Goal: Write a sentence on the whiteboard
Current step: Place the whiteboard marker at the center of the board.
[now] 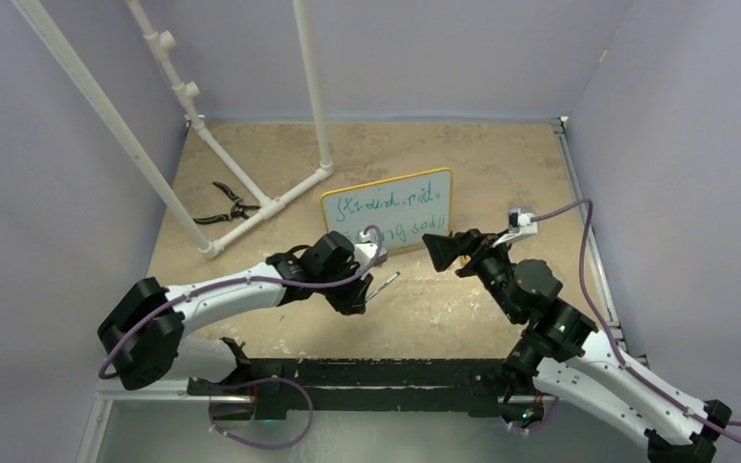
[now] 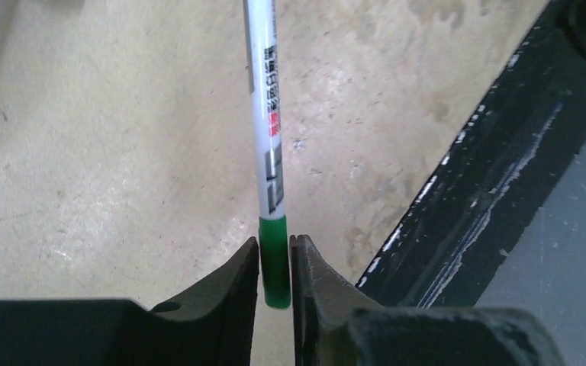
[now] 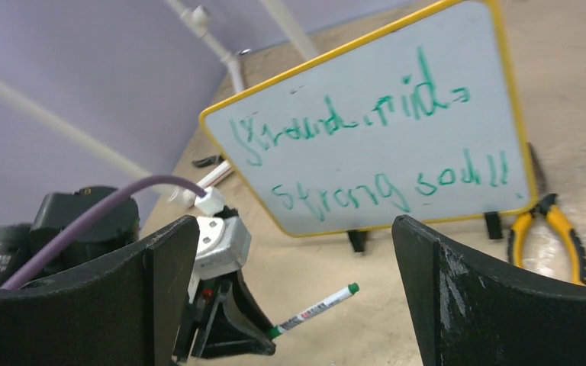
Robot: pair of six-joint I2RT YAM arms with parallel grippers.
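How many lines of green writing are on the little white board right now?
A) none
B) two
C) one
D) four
B: the whiteboard carries two rows of green handwriting, one above the other.

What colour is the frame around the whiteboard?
Yellow. The whiteboard frame shows best in the right wrist view.

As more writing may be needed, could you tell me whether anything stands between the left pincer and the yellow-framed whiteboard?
Nothing visible does. The left pincer, shut on the green-ended white marker pen, sits just in front of the small yellow-framed whiteboard, with only bare tabletop between.
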